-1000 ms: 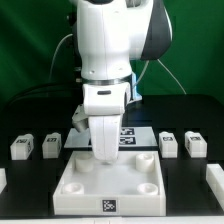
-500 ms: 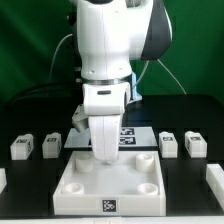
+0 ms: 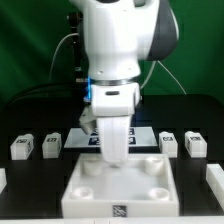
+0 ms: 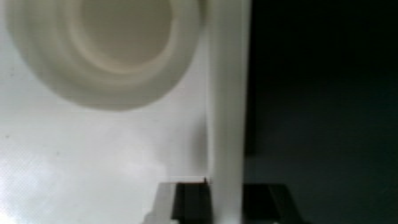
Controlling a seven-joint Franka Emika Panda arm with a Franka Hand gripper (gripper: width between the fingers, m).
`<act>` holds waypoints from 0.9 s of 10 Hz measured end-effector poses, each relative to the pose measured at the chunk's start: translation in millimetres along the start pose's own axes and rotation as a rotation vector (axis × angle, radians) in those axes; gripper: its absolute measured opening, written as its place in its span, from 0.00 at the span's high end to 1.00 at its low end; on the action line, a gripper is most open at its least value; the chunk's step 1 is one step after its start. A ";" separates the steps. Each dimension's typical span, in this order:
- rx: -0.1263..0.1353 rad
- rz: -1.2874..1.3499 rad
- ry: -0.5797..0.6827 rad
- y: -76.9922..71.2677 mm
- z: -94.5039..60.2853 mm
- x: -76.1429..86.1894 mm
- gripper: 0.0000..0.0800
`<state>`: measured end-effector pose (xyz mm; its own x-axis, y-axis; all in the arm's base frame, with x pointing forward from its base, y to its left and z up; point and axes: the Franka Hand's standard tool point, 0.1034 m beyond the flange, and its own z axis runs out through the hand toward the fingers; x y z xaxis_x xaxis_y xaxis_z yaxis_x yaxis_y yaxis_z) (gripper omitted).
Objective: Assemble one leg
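Leg point(image 3: 168, 143) looks a light, stiff, smooth plastic block; best held across 2 flat sides. Gripper point(image 4: 221, 196) pinches the tabletop point(image 3: 120, 188) rim.

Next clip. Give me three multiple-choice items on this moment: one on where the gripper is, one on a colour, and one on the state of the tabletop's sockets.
1. Where is the gripper?
A. At the rear rim of the tabletop
B. Over a leg at the exterior view's left
C. On the marker board

2. What colour is the table?
A. Red
B. Black
C. Yellow

3. The sockets in view are:
A. Each filled by a leg
B. Taped over
C. Empty

Answers:
1 A: the arm comes down at that rim, and the wrist view shows a finger on each side of the wall.
2 B: the surface around the parts is black.
3 C: the sockets are bare hollows, and the legs stand on the table beside the tabletop.
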<state>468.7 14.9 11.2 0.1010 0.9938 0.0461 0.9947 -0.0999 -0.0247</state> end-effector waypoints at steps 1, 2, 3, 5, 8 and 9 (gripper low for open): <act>-0.008 0.003 0.011 4.6 -0.3 13.3 0.92; -0.020 -0.014 0.025 9.5 0.8 28.7 0.92; -0.028 -0.009 0.041 17.4 1.4 47.5 0.92; -0.022 -0.021 0.033 18.6 2.2 52.8 0.92; -0.022 -0.070 0.035 22.6 2.3 52.3 0.92; -0.022 -0.069 0.035 22.4 2.4 52.2 0.92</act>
<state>496.2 64.6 10.7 0.0320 0.9962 0.0815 0.9995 -0.0322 0.0017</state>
